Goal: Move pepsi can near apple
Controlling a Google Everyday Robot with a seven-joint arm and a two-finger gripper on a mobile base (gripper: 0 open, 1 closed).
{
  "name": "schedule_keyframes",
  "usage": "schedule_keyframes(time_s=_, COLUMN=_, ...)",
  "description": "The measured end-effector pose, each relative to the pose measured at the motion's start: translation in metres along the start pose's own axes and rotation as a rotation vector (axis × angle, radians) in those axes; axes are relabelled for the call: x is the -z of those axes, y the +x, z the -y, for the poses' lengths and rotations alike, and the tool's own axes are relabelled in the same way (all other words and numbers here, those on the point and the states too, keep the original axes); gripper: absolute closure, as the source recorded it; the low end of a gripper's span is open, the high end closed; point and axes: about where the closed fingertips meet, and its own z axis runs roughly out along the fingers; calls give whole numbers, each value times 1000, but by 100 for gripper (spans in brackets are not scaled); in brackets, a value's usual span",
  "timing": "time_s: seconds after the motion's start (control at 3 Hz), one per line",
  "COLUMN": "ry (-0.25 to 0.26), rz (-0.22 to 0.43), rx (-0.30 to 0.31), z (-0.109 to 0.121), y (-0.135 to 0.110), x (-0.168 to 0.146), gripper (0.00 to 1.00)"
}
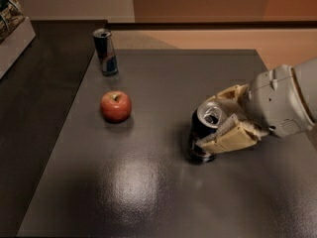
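Note:
The pepsi can [204, 131] is dark with a silver top and is held just above the dark table [163, 192], right of centre, tilted a little to the right. My gripper [218, 120] comes in from the right and is shut on the can, one tan finger behind it and one in front. The red apple [116, 106] lies on the table to the left of the can, well apart from it.
A slim blue-and-silver can [106, 52] stands at the table's far left corner, behind the apple. A pale box [14, 31] sits on the dark counter at the far left. The table's right edge runs just behind my arm.

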Motion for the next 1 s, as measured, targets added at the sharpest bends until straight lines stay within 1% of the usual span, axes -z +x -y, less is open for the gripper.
schedule_keyframes(time_s=0.33, ry=16, rz=12, rx=-1, z=13, y=-17, x=-24, gripper=100)
schedule_keyframes(time_s=0.67, ry=8, rz=4, rx=10, z=24, y=-36, x=-50, gripper=100)
schedule_keyframes(time_s=1.0, ry=-7, rz=-12, rx=21, z=41, y=-58, x=-75, gripper=100)
